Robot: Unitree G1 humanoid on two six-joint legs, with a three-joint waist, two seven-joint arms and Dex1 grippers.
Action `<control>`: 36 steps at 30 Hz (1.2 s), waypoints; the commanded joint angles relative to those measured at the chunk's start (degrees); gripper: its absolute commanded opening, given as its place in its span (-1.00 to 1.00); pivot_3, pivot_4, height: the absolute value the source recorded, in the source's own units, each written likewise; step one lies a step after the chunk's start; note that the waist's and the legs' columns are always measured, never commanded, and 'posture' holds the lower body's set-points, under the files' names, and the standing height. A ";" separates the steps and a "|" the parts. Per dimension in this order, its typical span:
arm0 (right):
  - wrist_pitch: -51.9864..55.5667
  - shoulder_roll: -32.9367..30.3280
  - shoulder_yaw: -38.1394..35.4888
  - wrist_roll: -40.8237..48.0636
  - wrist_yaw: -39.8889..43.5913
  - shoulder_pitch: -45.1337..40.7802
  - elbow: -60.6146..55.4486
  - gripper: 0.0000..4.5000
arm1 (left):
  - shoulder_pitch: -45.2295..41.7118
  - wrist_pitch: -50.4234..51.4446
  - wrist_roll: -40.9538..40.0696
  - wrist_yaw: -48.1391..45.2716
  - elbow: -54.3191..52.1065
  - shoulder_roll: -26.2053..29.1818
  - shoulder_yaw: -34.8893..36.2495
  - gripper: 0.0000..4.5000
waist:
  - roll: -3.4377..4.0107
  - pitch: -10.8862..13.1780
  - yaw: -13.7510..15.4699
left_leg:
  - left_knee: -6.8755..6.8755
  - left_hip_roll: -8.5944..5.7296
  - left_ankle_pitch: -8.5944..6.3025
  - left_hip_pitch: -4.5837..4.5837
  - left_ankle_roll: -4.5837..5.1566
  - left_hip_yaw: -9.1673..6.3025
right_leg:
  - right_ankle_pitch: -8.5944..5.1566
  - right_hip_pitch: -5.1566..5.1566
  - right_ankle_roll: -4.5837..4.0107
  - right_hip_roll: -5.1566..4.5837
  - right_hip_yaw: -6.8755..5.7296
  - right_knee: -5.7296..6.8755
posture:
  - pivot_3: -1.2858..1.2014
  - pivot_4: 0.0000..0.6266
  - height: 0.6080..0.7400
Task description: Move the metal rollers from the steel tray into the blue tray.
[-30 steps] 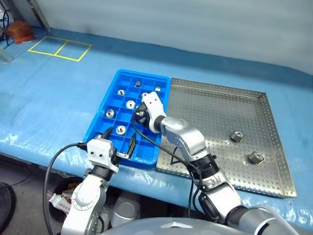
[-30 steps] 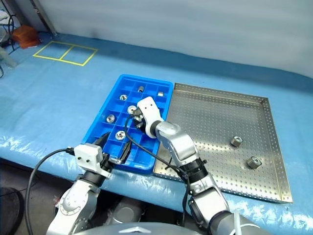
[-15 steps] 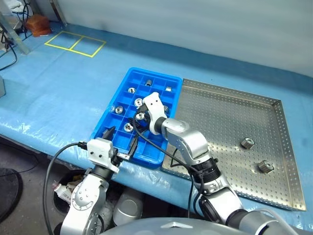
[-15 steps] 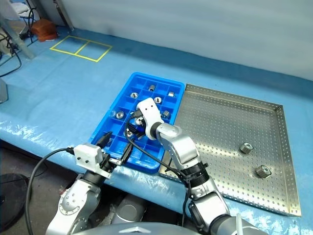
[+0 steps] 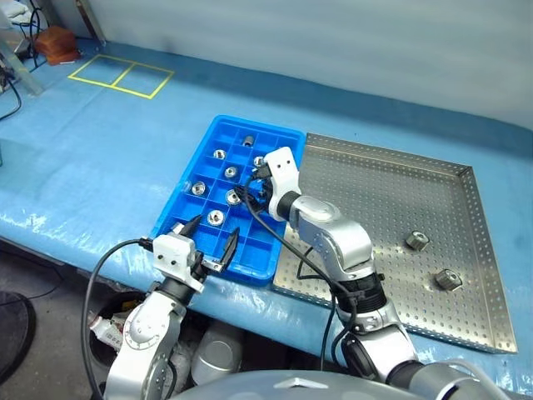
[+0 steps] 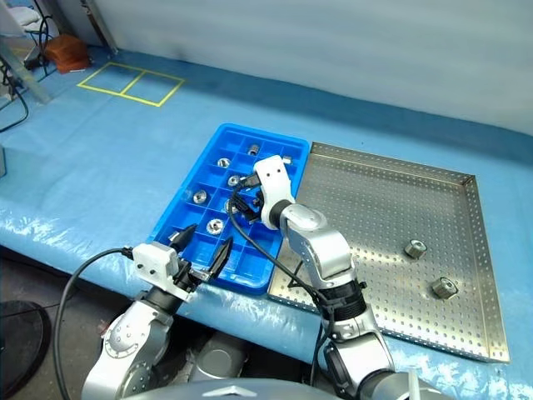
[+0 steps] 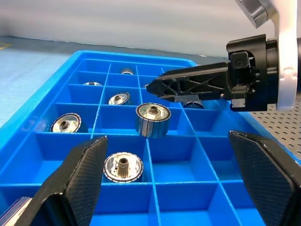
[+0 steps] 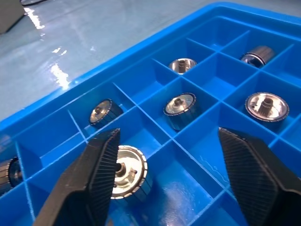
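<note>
The right arm crosses the middle of the blue tray's right edge, hiding the compartments beneath it and part of the steel tray rim beside it. In the right wrist view, one roller in the blue tray is cut off at the picture's edge. The two rollers on the steel tray are too small to show their holes.

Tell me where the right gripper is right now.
In the left eye view, the right gripper hovers open over the middle of the blue tray, left of the steel tray.
</note>
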 commanded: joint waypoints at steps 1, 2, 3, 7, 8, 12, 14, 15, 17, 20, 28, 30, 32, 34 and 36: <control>-0.48 1.01 1.10 1.25 0.45 -0.65 -2.50 0.01 | -0.15 -1.79 -0.49 -0.54 0.05 0.18 0.49 1.00 | 0.00 -0.01 -0.25 | 0.00 0.00 0.00 0.01 0.00 0.00 | 0.00 0.02 0.00 0.00 0.00 0.00 | 0.38 -0.52 1.00; -0.54 1.16 1.33 1.39 0.56 -0.73 -2.46 -0.15 | -0.12 -1.88 -0.45 -0.53 0.13 0.13 0.56 1.00 | 0.00 -0.01 -0.33 | 0.01 0.00 0.00 0.01 0.00 -0.02 | 0.00 0.03 0.00 0.00 -0.01 0.01 | 0.38 -0.52 1.00; -0.47 1.34 1.75 1.63 0.77 -0.74 -2.40 -0.28 | -0.05 -2.01 -0.39 -0.51 0.22 0.08 0.60 1.00 | 0.00 0.00 -0.41 | 0.03 0.00 0.00 0.01 0.00 -0.03 | 0.00 0.03 0.00 0.00 -0.03 0.01 | 0.38 -0.52 1.00; -0.08 1.79 4.40 2.52 2.10 -0.47 -2.06 -0.87 | 0.35 -2.50 -0.19 -0.35 0.37 -0.03 0.70 1.00 | 0.00 -0.01 -0.99 | 0.09 0.00 0.00 0.01 0.00 -0.05 | 0.00 0.08 0.00 0.00 -0.05 0.02 | 0.38 -0.52 1.00; -0.01 1.91 5.07 2.72 2.40 -0.41 -1.94 -0.99 | 0.53 -2.63 -0.10 -0.25 0.36 -0.08 0.75 1.00 | 0.00 -0.01 -1.14 | 0.11 0.00 0.00 0.01 0.00 -0.07 | 0.00 0.09 0.00 0.00 -0.05 0.02 | 0.40 -0.52 1.00; -0.08 2.48 7.18 2.83 2.77 -0.85 -0.97 -0.99 | 1.09 -3.11 0.26 0.00 0.32 -0.20 0.95 1.00 | 0.00 -0.01 -1.12 | 0.14 0.00 0.00 0.01 0.00 -0.15 | 0.00 0.14 -0.01 0.00 -0.13 0.04 | 0.40 -0.52 1.00; -0.13 3.07 7.69 2.89 2.78 -1.19 -0.43 -0.99 | 1.38 -3.32 0.38 0.05 0.34 -0.23 1.00 1.00 | 0.00 -0.01 -1.10 | 0.16 0.01 0.00 0.02 0.00 -0.21 | -0.01 0.18 -0.02 0.00 -0.19 0.04 | 0.42 -0.52 1.00; -0.16 3.36 7.87 2.93 2.81 -1.31 -0.17 -0.99 | 1.53 -3.46 0.42 0.07 0.35 -0.23 0.98 1.00 | 0.00 -0.01 -1.02 | 0.17 0.01 0.00 0.01 -0.01 -0.24 | -0.01 0.19 -0.02 0.00 -0.22 0.04 | 0.42 -0.52 1.00; -0.49 3.97 8.17 2.76 2.68 -1.51 0.76 -0.99 | 1.83 -3.73 0.40 0.05 0.41 -0.20 0.99 1.00 | 0.00 -0.01 -0.95 | 0.19 0.00 0.01 0.02 -0.02 -0.31 | -0.03 0.24 -0.05 -0.01 -0.28 0.04 | 0.42 -0.52 1.00; -1.16 5.27 7.92 2.07 1.25 -1.59 3.09 -0.99 | 2.13 -3.96 0.28 -0.09 0.52 -0.16 1.04 1.00 | 0.01 -0.01 -0.93 | 0.23 0.00 0.02 0.04 -0.03 -0.37 | -0.04 0.28 -0.07 -0.01 -0.34 0.04 | 0.42 -0.52 1.00; -2.23 6.71 6.36 0.41 -2.73 -0.89 6.72 -0.99 | 2.52 -4.39 0.19 -0.84 0.86 0.02 0.99 1.00 | 0.01 -0.02 -0.89 | 0.25 0.00 0.04 0.03 -0.08 -0.52 | -0.06 0.37 -0.09 -0.01 -0.48 0.04 | 0.42 -0.52 1.00; -2.25 6.58 5.95 0.22 -3.18 -0.80 6.73 -0.99 | 2.48 -4.47 0.13 -1.03 1.02 0.12 0.95 1.00 | 0.02 -0.02 -0.90 | 0.26 0.00 0.04 0.04 -0.08 -0.55 | -0.07 0.39 -0.10 -0.01 -0.50 0.04 | 0.42 -0.52 1.00; -2.17 6.39 5.44 0.02 -3.58 -0.69 6.56 -0.99 | 2.39 -4.55 0.11 -1.28 1.21 0.27 0.90 1.00 | 0.02 -0.02 -0.90 | 0.26 0.00 0.04 0.05 -0.08 -0.58 | -0.07 0.41 -0.11 -0.01 -0.54 0.04 | 0.42 -0.52 1.00; -2.08 6.20 5.16 -0.06 -3.66 -0.59 6.22 -0.99 | 2.33 -4.68 0.17 -1.48 1.39 0.39 0.87 1.00 | 0.03 -0.02 -0.91 | 0.26 0.00 0.05 0.05 -0.09 -0.61 | -0.08 0.43 -0.12 -0.01 -0.57 0.04 | 0.42 -0.52 1.00; -1.70 5.99 4.87 0.04 -3.64 -0.46 5.56 -0.99 | 2.28 -4.75 0.14 -1.67 1.55 0.43 0.88 1.00 | 0.03 -0.02 -0.92 | 0.26 0.00 0.05 0.05 -0.09 -0.63 | -0.08 0.44 -0.12 -0.01 -0.59 0.04 | 0.40 -0.52 1.00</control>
